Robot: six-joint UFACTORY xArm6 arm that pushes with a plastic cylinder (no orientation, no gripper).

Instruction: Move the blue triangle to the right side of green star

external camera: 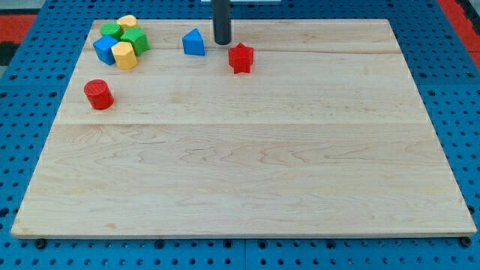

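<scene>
The blue triangle (pixel 193 43) sits near the view's top, left of centre, on the wooden board (pixel 240 172). Nearest the camera the board lies bare; further up, toward the view's left, stands a red cylinder (pixel 98 94) on its own. Beyond it, in the top-left corner, a cluster packs together: a blue block (pixel 104 50), a yellow block (pixel 124 55), a green block (pixel 136 40) whose shape I read as the star, another green block (pixel 111 31) and a second yellow block (pixel 127 22) behind. The triangle lies to the right of this cluster, apart from it, so it looks roughly on the correct side already, though probably not close enough. A red star (pixel 241 58) rests right of the triangle. My tip (pixel 223 42) is down on the board just beside the triangle's right edge, between it and the red star, holding nothing since it only pushes. That placement suits a leftward shove toward the green star.
</scene>
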